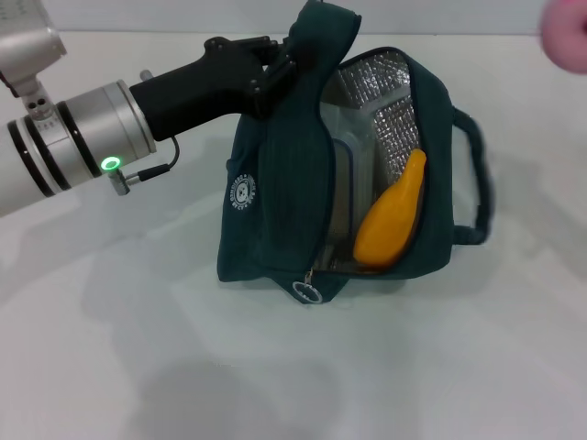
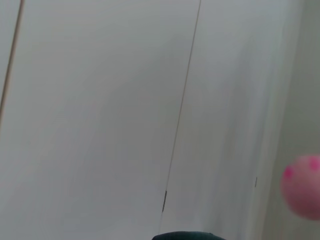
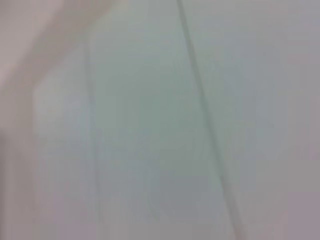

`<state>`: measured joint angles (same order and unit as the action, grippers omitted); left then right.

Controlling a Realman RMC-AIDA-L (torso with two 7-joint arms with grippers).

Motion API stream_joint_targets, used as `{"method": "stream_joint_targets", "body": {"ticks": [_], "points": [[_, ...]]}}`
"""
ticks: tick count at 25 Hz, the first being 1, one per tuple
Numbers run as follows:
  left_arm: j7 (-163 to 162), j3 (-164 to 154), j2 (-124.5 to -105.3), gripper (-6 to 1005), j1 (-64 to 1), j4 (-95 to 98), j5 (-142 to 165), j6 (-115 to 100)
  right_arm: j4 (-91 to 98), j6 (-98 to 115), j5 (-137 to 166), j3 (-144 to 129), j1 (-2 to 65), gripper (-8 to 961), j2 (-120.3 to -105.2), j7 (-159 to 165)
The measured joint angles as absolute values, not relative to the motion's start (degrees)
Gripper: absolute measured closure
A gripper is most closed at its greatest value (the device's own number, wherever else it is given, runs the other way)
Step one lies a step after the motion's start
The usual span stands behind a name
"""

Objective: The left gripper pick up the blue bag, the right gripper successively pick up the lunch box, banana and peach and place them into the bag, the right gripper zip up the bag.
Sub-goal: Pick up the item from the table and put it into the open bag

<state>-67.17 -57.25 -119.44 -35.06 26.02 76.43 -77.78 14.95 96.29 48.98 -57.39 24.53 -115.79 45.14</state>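
From the head view I see the left gripper reaching in from 9 o'clock, its claw clamped on the raised flap of the blue bag, which holds that flap up and the mouth open. The bag rests on the white table at frame centre, with a handle lying out toward 3 o'clock and the zipper pull hanging at the 6 o'clock end. Inside, against the silver foil lining, I see the lunch box lying flat and the banana resting beside it, its narrow tip pointing toward 1 o'clock. The peach appears at 2 o'clock at the frame edge, well apart from the bag. I cannot see the right gripper in any view.
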Motion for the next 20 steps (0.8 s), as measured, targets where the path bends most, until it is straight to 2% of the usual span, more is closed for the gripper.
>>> {"method": "stream_joint_targets", "body": {"ticks": [2,7,13,20], "points": [[-67.06,-57.25,-119.44,890,-35.07,25.98,76.35,-77.78,15.39,96.52,49.13,-59.86,26.54,791,-115.82,47.06],[-67.24,-57.30,-119.44,889,-35.07,26.02,76.29,-77.78,19.15,93.75,50.32,-71.70,30.54,790,-114.81,55.48],[-67.37,-57.22,-119.44,889,-35.13,26.09,76.28,-77.78,29.19,87.93,61.35,-73.92,29.70,788,-114.76,65.36],[-67.26,-57.21,-119.44,890,-35.25,25.96,76.28,-77.78,31.23,83.70,63.41,-73.91,29.06,773,-115.14,67.72]]}}
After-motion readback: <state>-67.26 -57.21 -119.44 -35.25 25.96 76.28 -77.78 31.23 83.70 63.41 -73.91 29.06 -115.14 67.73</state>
